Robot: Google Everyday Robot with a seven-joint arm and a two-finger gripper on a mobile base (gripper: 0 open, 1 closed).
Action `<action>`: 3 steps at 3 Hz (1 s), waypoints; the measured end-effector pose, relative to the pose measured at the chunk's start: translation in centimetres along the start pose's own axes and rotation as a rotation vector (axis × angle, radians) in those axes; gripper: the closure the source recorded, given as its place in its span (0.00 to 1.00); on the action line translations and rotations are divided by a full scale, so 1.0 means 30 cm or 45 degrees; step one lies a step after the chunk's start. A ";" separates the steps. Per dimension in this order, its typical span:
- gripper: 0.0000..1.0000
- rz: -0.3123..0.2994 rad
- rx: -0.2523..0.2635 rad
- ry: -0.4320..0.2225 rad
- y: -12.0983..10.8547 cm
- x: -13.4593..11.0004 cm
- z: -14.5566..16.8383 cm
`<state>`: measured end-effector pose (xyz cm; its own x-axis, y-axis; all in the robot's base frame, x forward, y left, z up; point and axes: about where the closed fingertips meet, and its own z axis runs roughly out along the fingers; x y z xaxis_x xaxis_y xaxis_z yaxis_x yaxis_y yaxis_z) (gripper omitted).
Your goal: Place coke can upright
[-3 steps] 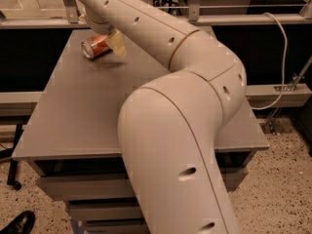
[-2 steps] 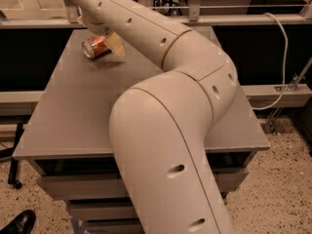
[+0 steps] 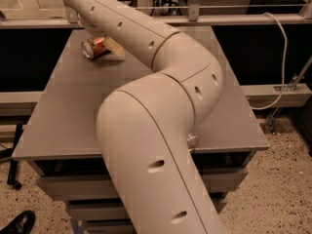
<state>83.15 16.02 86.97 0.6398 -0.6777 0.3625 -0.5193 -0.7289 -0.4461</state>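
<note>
My gripper (image 3: 113, 47) is low over the far left part of the desk (image 3: 63, 126), mostly hidden behind my own arm (image 3: 161, 48). The coke can (image 3: 94, 48) lies on its side on the desk right beside the gripper, on its left, with a silver end facing away from it. I cannot tell how wide the gripper stands or whether it holds the can.

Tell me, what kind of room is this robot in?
Probably a lab or workshop: there is a plain grey work table, a speckled hard floor and a loose white cable hanging beside the table. The robot's pincer is at the table's far left corner, by the coke can, which is lying on its side.
</note>
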 end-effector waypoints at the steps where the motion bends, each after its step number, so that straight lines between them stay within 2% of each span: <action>1: 0.10 -0.013 -0.022 0.022 -0.008 0.014 0.012; 2: 0.34 -0.027 -0.039 0.031 -0.016 0.023 0.020; 3: 0.65 -0.024 -0.048 0.024 -0.013 0.032 0.023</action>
<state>84.36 15.72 86.94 0.6388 -0.6654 0.3862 -0.5287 -0.7444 -0.4080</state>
